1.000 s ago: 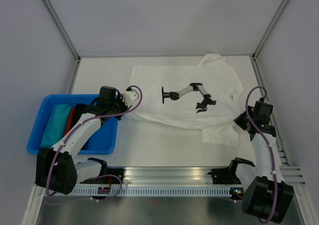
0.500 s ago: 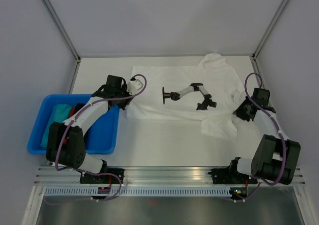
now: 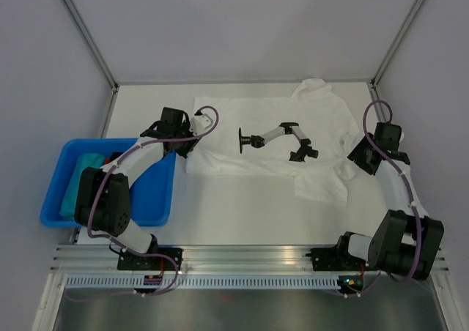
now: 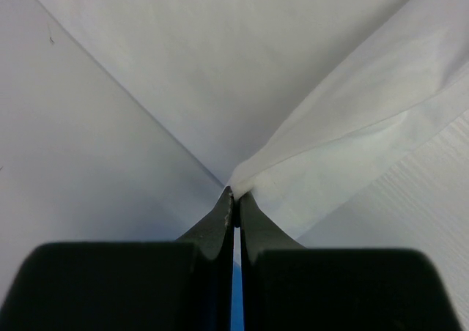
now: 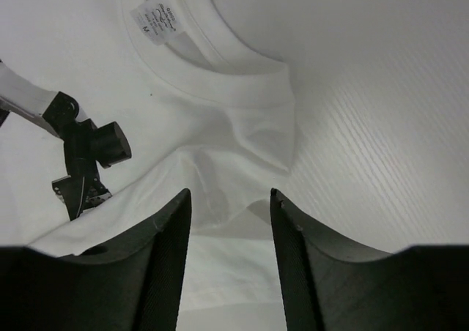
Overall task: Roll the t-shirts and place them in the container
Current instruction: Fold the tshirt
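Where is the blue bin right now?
In the top view the blue bin sits on the left side of the table, under the left arm, just left of the white t-shirt, with a teal cloth roll inside.

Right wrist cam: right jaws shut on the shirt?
No. The right gripper has its jaws standing apart, and the shirt lies under the gap, not pinched.
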Robot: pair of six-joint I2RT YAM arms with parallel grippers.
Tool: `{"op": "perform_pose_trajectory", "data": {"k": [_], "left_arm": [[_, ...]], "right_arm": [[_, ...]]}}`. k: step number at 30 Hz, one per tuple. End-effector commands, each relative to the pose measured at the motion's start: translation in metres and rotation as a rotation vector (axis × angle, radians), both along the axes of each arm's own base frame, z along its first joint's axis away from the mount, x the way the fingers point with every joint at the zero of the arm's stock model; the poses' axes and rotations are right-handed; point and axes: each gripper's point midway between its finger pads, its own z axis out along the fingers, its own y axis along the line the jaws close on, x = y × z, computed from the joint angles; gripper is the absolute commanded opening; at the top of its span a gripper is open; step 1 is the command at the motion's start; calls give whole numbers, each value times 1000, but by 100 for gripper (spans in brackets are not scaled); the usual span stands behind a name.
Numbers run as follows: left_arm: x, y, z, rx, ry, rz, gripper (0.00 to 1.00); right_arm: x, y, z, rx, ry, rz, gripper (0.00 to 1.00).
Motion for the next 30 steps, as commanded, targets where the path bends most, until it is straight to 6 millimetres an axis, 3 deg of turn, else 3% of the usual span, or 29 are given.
{"op": "perform_pose_trajectory", "data": {"k": [1,3,6,11,13,15,18,20,22,26,28,30], "left_arm": [[-3,10,-10,4,49,62,2],[-2,10,-9,1,47,64,2],[-4,9,-8,-4,43,59,2],[-6,5,-7,-23,48,50,2],[-6,4,-6,-29,46,46,2],[-6,4,-4,-30,43,46,2],[-5,3,-2,-35,35,42,2],[-5,2,1,-41,31,40,2],[-5,0,2,-51,30,38,2],[-3,-4,6,-77,24,33,2],[-1,-7,8,-89,23,25,2],[0,-7,7,-85,20,23,2]], "right_arm": [[-34,6,2,14,4,-76,51],[-41,17,-2,66,-9,-76,45],[-53,32,-23,149,17,-89,41],[-61,33,-48,177,52,-164,45],[-61,30,-47,161,33,-169,42],[-58,30,-44,161,9,-163,30],[-43,33,-18,158,-119,-114,34],[-21,31,20,85,-288,-5,40],[-8,31,50,-111,-376,268,46],[-14,27,47,-433,-281,729,53],[-22,18,34,-476,-184,778,53],[-23,22,24,-477,-144,856,53]]}}
